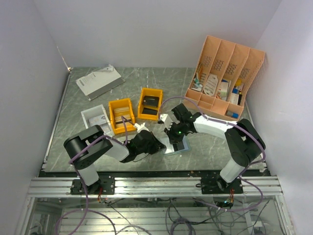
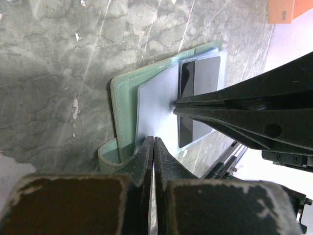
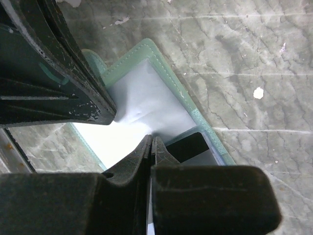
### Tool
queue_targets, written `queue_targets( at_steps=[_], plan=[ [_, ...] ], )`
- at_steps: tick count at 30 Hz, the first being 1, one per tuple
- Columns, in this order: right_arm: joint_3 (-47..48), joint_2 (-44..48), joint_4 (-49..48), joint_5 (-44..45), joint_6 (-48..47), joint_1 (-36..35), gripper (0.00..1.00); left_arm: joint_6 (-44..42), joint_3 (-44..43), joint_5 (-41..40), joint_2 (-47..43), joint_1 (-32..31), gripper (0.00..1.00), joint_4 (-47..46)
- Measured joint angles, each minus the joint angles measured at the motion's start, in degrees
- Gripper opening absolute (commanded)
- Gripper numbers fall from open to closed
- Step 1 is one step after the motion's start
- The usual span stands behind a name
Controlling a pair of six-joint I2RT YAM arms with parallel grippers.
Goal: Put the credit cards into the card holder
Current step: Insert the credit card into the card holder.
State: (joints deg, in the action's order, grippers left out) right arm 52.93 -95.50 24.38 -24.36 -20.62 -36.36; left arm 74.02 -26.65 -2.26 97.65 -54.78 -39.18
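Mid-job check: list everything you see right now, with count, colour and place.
Grey-green folding card holder: one, open flat at table centre, under both arms.
Flat dark card: one, in the holder's clear sleeve.
Orange plastic bins: two, behind the holder.
White plastic tray: one, left of the orange bins.
Peach desk organiser: one, back right, holding small items.
Grey-white flat box: one, back left.
Grey-green marbled table: one.
Left arm: black and white, jaws shut at the sleeve.
Right arm: black and white, jaws shut at the sleeve.

Left pincer (image 1: pixel 157 143) and right pincer (image 1: pixel 174 139) meet over the card holder (image 1: pixel 182 147) (front centre).
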Motion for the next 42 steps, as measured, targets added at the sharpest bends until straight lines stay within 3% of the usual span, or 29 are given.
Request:
queue_targets(
  at_steps=[15, 26, 42],
  plan=[
    [0.0, 2.0, 3.5, -0.1, -4.6, 3.7, 0.0, 0.0, 0.0, 0.1, 0.0, 0.0, 0.07, 0.0],
    [0.3, 2.4, 6.4, -9.8, -7.9, 3.1, 0.0, -0.1, 0.0, 0.6, 0.0, 0.2, 0.07, 0.0],
    [1.0, -1.1, 8.1, -4.7, -10.1, 1.9, 0.0, -0.1, 0.0, 1.0, 0.0, 0.2, 0.07, 0.0]
  ],
)
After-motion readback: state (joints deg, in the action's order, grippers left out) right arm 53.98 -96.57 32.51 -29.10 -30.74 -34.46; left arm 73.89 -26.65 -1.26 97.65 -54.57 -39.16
